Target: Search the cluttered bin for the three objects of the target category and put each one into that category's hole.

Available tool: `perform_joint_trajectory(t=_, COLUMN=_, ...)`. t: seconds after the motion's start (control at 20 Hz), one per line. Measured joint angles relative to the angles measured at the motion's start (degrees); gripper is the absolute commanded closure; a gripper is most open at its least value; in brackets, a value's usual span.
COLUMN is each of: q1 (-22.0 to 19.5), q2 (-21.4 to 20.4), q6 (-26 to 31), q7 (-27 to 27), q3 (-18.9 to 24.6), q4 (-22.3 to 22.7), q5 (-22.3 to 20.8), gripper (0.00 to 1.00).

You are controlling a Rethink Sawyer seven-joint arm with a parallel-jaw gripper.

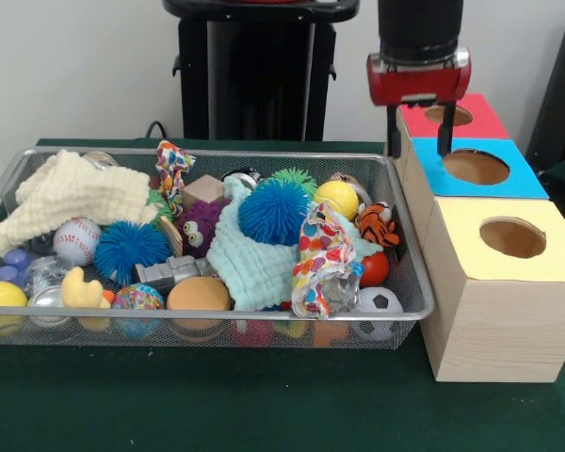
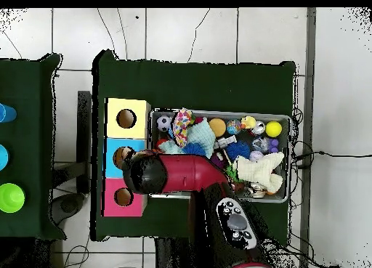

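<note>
- Gripper (image 1: 420, 141) hangs above the boxes, over the seam between the red-topped box (image 1: 476, 121) and the blue-topped box (image 1: 508, 177); its two dark fingers (image 1: 445, 141) stand apart with nothing between them.
- Wire bin (image 1: 410, 282) sits on the green desk (image 1: 264, 405), just beside the row of three wooden boxes.
- Yellow-topped box (image 1: 546, 247) stands nearest the camera; each box has one round hole in its top.
- Bin clutter includes a blue spiky ball (image 1: 273, 211), a second blue spiky ball (image 1: 130, 247), a baseball (image 1: 76, 240), a yellow ball (image 1: 337, 198), a soccer ball (image 1: 380, 301), a tiger toy (image 1: 377, 226), a cream cloth (image 1: 71, 193), a mint cloth (image 1: 254, 264).
- From overhead, the red arm (image 2: 185, 174) reaches across the bin's edge toward the blue-topped box.
</note>
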Motion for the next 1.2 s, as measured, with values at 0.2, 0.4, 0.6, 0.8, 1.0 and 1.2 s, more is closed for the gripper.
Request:
perform_joint_trajectory(t=0.2, q1=-0.5, q2=2.3, q6=-5.4, q7=0.0, q3=-0.3, q4=0.3, q5=-0.1, gripper=0.0)
perform_joint_trajectory(t=0.4, q1=-0.3, q2=2.2, q6=-5.6, q7=0.0, q3=-0.3, q4=0.6, q5=0.0, gripper=0.0)
perform_joint_trajectory(t=0.6, q1=-0.3, q2=2.2, q6=-6.1, q7=0.0, q3=-0.4, q4=0.6, q5=-0.1, gripper=0.0)
perform_joint_trajectory(t=0.8, q1=-0.1, q2=2.2, q6=-6.2, q7=0.0, q3=-0.6, q4=0.6, q5=0.0, gripper=0.0)
perform_joint_trajectory(t=1.0, q1=-0.1, q2=2.2, q6=-6.3, q7=0.0, q3=-0.6, q4=0.6, q5=0.0, gripper=0.0)
perform_joint_trajectory(t=1.2, q1=-0.4, q2=2.2, q6=-6.3, q7=0.0, q3=-0.4, q4=0.6, q5=-0.4, gripper=0.0)
